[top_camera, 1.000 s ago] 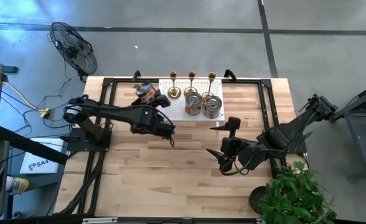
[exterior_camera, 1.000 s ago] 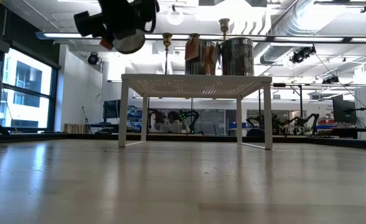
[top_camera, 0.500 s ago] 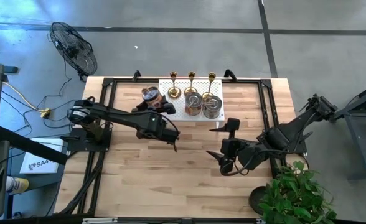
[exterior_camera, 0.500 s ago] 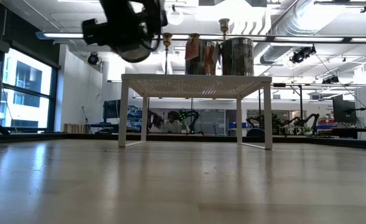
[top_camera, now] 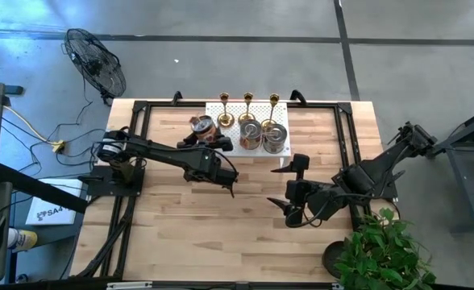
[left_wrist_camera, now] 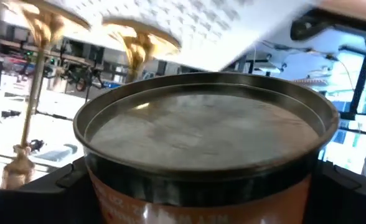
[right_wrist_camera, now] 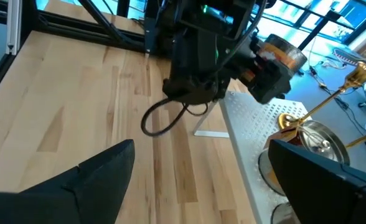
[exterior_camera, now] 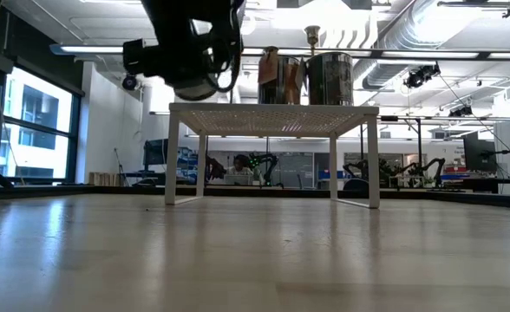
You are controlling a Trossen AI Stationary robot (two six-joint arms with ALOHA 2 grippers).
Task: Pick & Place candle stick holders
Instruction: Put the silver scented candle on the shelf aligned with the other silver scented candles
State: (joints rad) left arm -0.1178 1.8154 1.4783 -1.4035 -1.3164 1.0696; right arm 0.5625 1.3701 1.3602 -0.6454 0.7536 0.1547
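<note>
Two arms in my view: right gripper [top_camera: 292, 211] idle over right-middle of table, fingers spread. Left gripper [top_camera: 203, 129] clamped on a silvery holder [top_camera: 201, 125], carried at the white rack [top_camera: 230, 141] edge. Two more silvery holders [top_camera: 251, 130] on rack, nothing visible inside; three gold holders [top_camera: 248, 99] behind.

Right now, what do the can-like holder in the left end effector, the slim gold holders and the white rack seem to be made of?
The can-like holder in the left end effector looks like dull silvery metal: grey top, rolled rim, orange band below. The slim gold holders look like polished brass, or brass-plated, given their bright yellow shine. The white rack seems to be white-painted perforated sheet metal, though plastic can't be excluded.
</note>
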